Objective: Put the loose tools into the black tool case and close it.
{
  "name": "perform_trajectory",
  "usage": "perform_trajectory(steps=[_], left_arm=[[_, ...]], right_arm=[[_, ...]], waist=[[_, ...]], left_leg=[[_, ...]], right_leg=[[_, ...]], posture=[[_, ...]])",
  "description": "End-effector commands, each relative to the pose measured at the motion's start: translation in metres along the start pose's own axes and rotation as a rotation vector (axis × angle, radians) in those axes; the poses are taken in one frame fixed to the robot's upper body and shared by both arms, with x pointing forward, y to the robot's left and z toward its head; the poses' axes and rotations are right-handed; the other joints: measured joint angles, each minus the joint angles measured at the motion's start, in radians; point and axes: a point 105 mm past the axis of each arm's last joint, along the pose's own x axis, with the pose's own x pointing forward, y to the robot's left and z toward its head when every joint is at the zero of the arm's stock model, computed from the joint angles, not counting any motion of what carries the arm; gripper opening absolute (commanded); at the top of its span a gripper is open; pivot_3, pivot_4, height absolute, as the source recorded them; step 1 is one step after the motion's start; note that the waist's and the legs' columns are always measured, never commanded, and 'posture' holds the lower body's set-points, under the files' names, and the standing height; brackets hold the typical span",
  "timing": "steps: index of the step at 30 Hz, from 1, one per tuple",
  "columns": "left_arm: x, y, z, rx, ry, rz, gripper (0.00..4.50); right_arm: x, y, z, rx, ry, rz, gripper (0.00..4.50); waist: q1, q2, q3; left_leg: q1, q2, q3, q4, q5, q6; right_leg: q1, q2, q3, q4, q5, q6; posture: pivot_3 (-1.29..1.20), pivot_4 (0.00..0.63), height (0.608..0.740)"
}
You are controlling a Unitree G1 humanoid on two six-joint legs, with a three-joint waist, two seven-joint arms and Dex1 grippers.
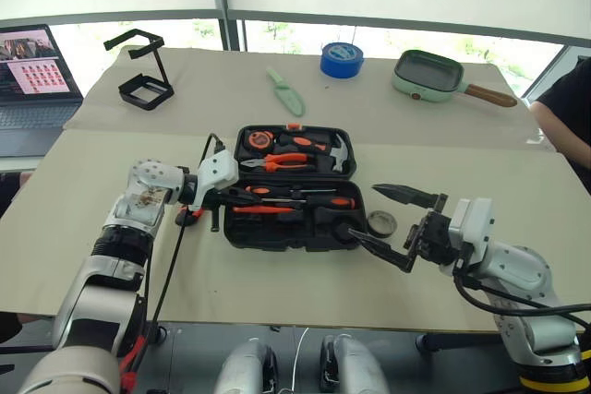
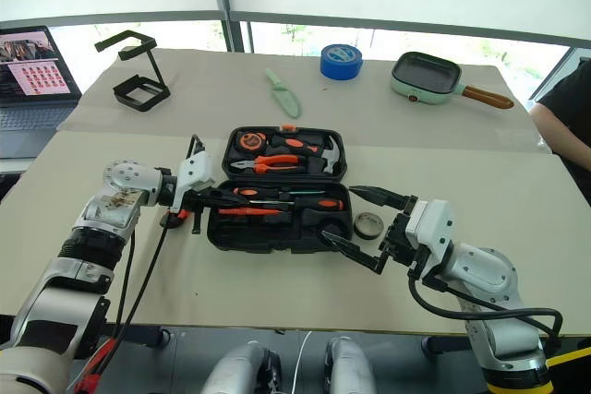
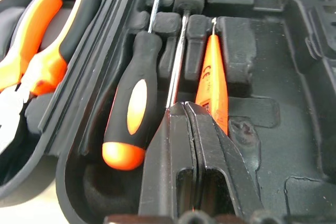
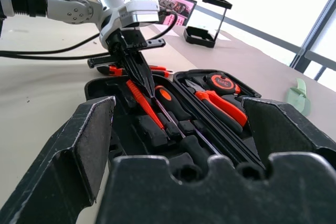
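Left gripper (image 1: 224, 197) sits pinched shut at the left end of the open black tool case (image 1: 277, 232), over the near tray; whether it holds a thin shaft there, can't tell. Right gripper (image 1: 386, 220) hangs spread wide, empty, at the case's right end, just beside the small dark tape ring (image 1: 380, 222) on the counter (image 1: 83, 191).

Head view count: two orange-handled screwdrivers (image 1: 309, 200) plus one slim orange one lie in the near tray; pliers, tape measure and hammer fill the far half. One orange-and-black tool, likely the utility knife (image 1: 190, 216), lies on the counter left of the case, under the left wrist.

Left wrist view: shut fingers (image 3: 194, 145) over a thin metal shaft, black-and-orange handle (image 3: 131, 114) on one side, slim orange tool (image 3: 212, 82) on the other. Three screwdrivers total.

Right wrist view: own fingers (image 4: 89, 145) wide apart, nothing between; case lid laid back flat.

Progress estimate: screwdrivers roughly in, last one maybe unseated. Left: knife, tape ring, close lid.
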Motion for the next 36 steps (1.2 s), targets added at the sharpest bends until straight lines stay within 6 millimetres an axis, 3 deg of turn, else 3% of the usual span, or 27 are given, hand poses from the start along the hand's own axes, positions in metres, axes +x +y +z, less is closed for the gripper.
perform_trajectory(steps=[1,18,22,30,36], left_arm=[[-0.001,-0.002,0.006,0.027,-0.036,-0.012,0.06],[0.012,-0.015,-0.002,0.052,-0.005,-0.044,0.06],[0.016,-0.008,-0.003,0.064,0.005,0.009,0.06],[0.002,-0.003,0.024,0.06,-0.144,0.029,0.06],[0.003,-0.006,0.014,0.012,-0.097,0.036,0.06]], right_arm=[[0.001,-0.001,0.007,-0.03,-0.026,-0.005,4.5],[0.002,-0.002,0.004,-0.032,-0.021,-0.008,4.5],[0.002,-0.003,0.003,-0.036,-0.018,-0.01,4.5],[0.002,-0.004,0.003,-0.04,-0.018,-0.013,4.5],[0.003,-0.003,0.003,-0.039,-0.022,-0.012,4.5]], waist=[[0.0,0.0,0.0],[0.0,0.0,0.0],[0.0,0.0,0.0],[0.0,0.0,0.0],[0.0,0.0,0.0]], left_leg=[[0.0,0.0,0.0,0.0,0.0,0.0],[0.0,0.0,0.0,0.0,0.0,0.0],[0.0,0.0,0.0,0.0,0.0,0.0],[0.0,0.0,0.0,0.0,0.0,0.0],[0.0,0.0,0.0,0.0,0.0,0.0]], right_leg=[[0.0,0.0,0.0,0.0,0.0,0.0],[0.0,0.0,0.0,0.0,0.0,0.0],[0.0,0.0,0.0,0.0,0.0,0.0],[0.0,0.0,0.0,0.0,0.0,0.0],[0.0,0.0,0.0,0.0,0.0,0.0]], posture=[[0.0,0.15,0.74],[0.0,0.15,0.74],[0.0,0.15,0.74],[0.0,0.15,0.74],[0.0,0.15,0.74]])
